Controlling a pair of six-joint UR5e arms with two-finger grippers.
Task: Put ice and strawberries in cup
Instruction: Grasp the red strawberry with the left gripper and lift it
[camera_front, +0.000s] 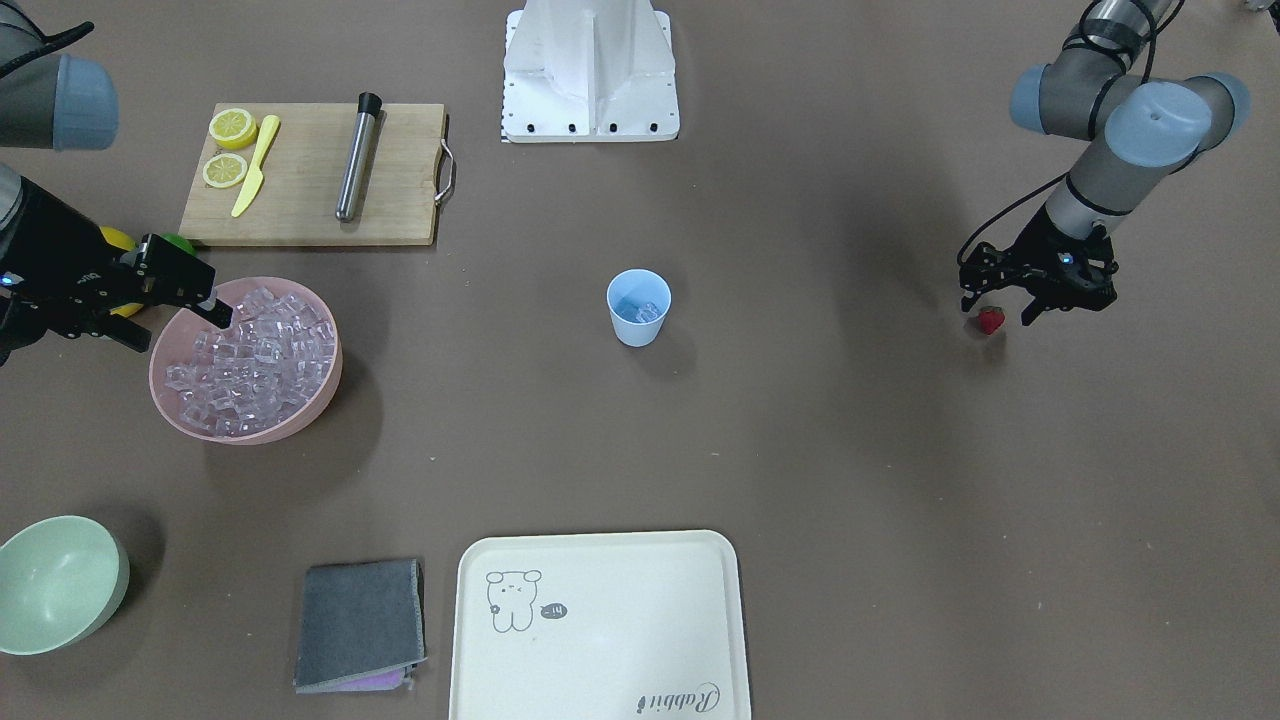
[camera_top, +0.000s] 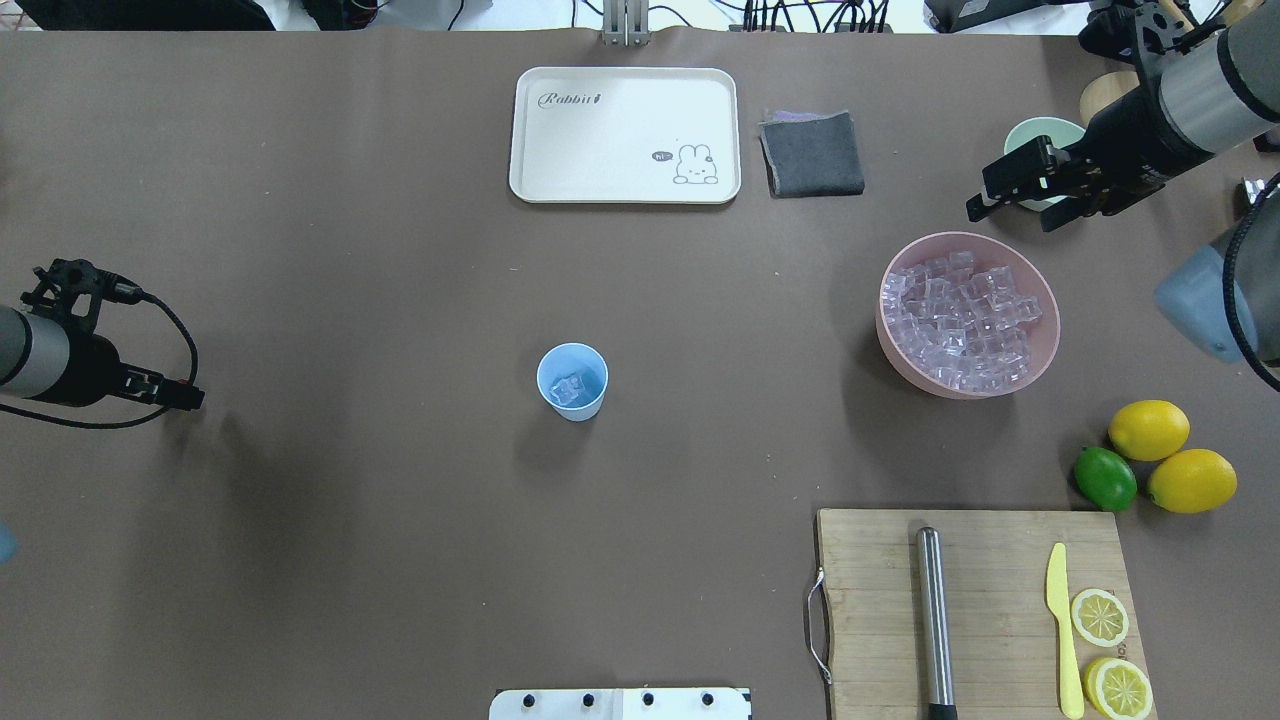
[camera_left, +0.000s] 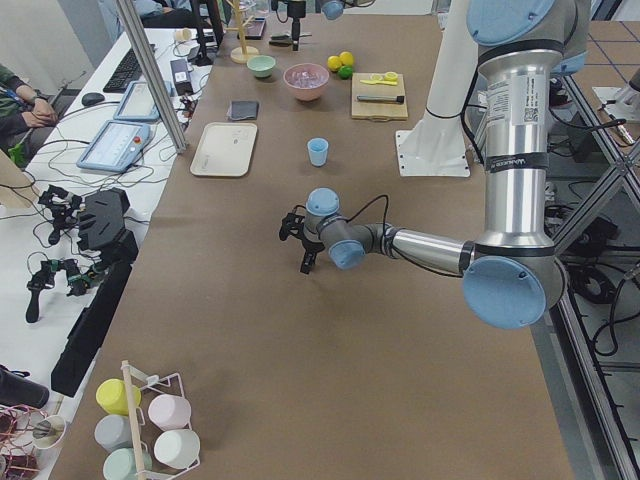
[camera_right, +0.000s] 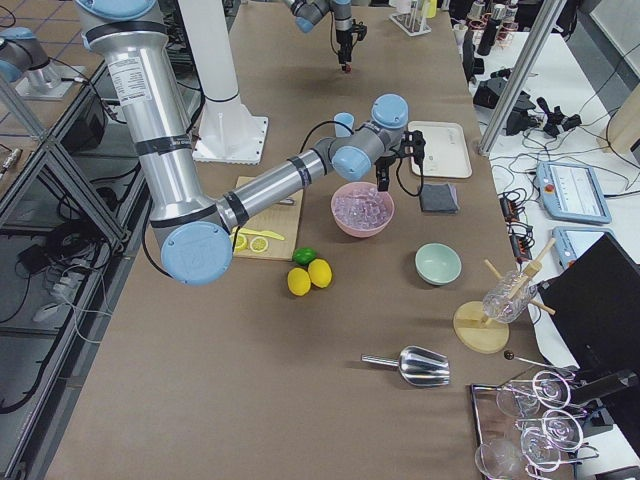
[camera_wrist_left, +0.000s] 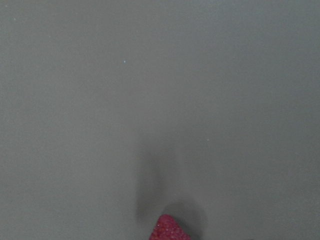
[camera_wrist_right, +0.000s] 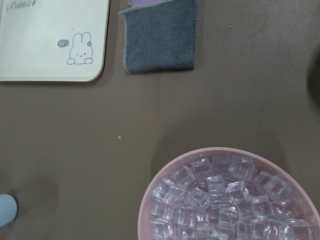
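Observation:
The light blue cup (camera_front: 638, 307) stands mid-table with some ice in it; it also shows in the overhead view (camera_top: 572, 381). A pink bowl (camera_front: 320, 395) holds many clear ice cubes (camera_front: 250, 360). My right gripper (camera_front: 205, 305) is open and empty, hovering over the bowl's rim; the right wrist view looks down on the ice (camera_wrist_right: 225, 205). The tiny red strawberry (camera_front: 991, 320) lies on the table. My left gripper (camera_front: 1000, 308) is open, its fingers low on either side of the strawberry, whose tip shows in the left wrist view (camera_wrist_left: 170, 231).
A wooden cutting board (camera_top: 1000, 580) carries a steel muddler (camera_top: 934, 620), a yellow knife (camera_top: 1064, 625) and lemon halves (camera_top: 1100, 617). Two lemons (camera_top: 1150, 430) and a lime (camera_top: 1104, 478) lie beside it. A cream tray (camera_top: 625, 135), a grey cloth (camera_top: 812, 153) and a pale green bowl (camera_front: 55, 585) sit at the far side.

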